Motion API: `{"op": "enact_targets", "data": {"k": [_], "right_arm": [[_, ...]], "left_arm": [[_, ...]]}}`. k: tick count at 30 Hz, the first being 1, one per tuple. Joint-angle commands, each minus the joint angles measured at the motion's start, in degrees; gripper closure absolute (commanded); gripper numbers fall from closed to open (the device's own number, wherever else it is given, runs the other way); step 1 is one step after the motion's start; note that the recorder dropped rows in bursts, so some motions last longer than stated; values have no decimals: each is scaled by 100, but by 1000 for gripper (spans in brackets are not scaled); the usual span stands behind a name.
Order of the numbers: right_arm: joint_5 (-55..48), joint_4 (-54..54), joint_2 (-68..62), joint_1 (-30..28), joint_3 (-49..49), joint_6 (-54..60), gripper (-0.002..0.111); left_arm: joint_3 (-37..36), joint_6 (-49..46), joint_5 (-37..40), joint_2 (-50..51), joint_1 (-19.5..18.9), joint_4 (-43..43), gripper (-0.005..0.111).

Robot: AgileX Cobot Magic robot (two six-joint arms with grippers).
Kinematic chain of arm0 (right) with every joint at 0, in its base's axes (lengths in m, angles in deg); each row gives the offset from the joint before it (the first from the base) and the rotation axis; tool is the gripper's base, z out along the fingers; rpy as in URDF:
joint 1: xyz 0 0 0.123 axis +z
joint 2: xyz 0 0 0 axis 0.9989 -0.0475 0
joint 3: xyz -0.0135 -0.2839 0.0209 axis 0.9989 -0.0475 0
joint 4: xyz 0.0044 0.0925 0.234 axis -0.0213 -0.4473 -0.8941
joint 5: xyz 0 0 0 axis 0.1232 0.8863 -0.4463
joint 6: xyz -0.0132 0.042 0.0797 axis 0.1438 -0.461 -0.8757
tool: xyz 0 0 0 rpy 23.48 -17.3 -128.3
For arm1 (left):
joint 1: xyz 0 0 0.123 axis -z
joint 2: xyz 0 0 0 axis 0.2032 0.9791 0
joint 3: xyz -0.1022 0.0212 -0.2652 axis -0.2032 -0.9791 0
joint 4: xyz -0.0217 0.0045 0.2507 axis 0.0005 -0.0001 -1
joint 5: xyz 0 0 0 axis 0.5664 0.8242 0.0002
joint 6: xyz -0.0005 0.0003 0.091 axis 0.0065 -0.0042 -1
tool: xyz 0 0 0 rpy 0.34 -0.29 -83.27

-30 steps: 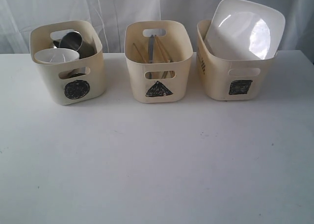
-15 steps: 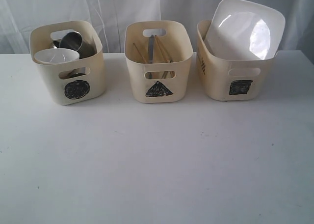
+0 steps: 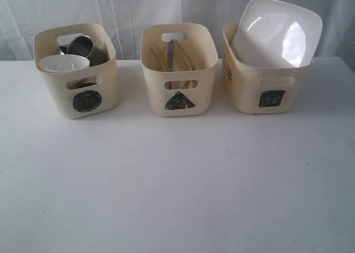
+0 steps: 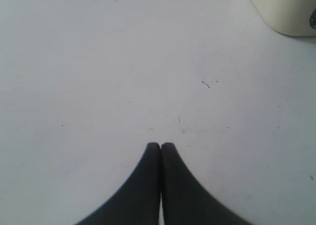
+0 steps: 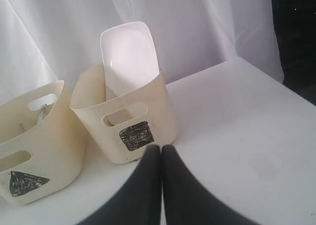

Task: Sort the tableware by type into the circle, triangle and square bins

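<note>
Three cream bins stand in a row at the back of the white table. The circle bin (image 3: pixel 77 70) on the left holds the small white bowl (image 3: pixel 62 63) and a steel mug (image 3: pixel 83 46). Wooden chopsticks (image 3: pixel 158 59) and metal cutlery (image 3: pixel 172 54) stand in the middle triangle bin (image 3: pixel 178 70). The square bin (image 3: pixel 266 85) on the right holds the large white plate (image 3: pixel 276 33), tilted upright. Neither arm appears in the exterior view. My left gripper (image 4: pixel 161 145) is shut over bare table, with a bin corner (image 4: pixel 286 10) beyond it. My right gripper (image 5: pixel 161 147) is shut in front of the square bin (image 5: pixel 126 121), beside the triangle bin (image 5: pixel 29 141).
A white curtain (image 3: pixel 138 9) hangs behind the bins. The table's right edge (image 5: pixel 281 84) shows in the right wrist view, with a dark area past it. Broad white table surface (image 3: pixel 177 186) lies in front of the bins.
</note>
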State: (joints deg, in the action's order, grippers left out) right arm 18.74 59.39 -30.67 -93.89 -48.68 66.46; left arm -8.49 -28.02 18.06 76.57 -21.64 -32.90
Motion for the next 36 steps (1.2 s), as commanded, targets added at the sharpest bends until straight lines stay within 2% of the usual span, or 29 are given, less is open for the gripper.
{"op": "enact_targets", "data": {"k": [1, 9, 13, 14, 17, 18, 21, 24, 29, 34, 36], "right_arm": [[-33, 9, 26, 18, -21, -55, 108], [130, 9, 324, 74, -210, -32, 108], [1610, 192, 785, 74, -613, 174, 108], [1661, 218, 992, 74, -613, 478, 108], [1139, 269, 2064, 83, -613, 1615, 108], [436, 269, 2648, 83, -613, 1721, 108], [-746, 269, 2709, 105, -613, 1761, 108], [-3098, 489, 2709, 93, -613, 1662, 108], [-2947, 542, 2709, 93, -613, 1254, 108], [-2060, 2596, 2709, 93, -613, 100, 108], [-2041, 3277, 2709, 93, -613, -566, 108]], "left_arm": [[-23, -4, 21, -26, -2, 19, 107], [-23, -4, 21, -26, -2, 19, 107], [-23, -4, 20, -26, -2, 8, 107], [-23, -4, 8, -26, -2, 6, 107], [-23, -4, 8, -26, -2, 6, 107], [-23, -4, 8, -26, -2, 6, 107], [-23, -4, -13, -26, -2, -84, 107], [-23, -4, 0, -26, -2, -84, 107], [-23, -4, 0, -26, -2, -84, 107], [-23, -4, 0, -26, -2, -84, 107], [-23, -4, 0, -26, -2, -84, 107]]}}
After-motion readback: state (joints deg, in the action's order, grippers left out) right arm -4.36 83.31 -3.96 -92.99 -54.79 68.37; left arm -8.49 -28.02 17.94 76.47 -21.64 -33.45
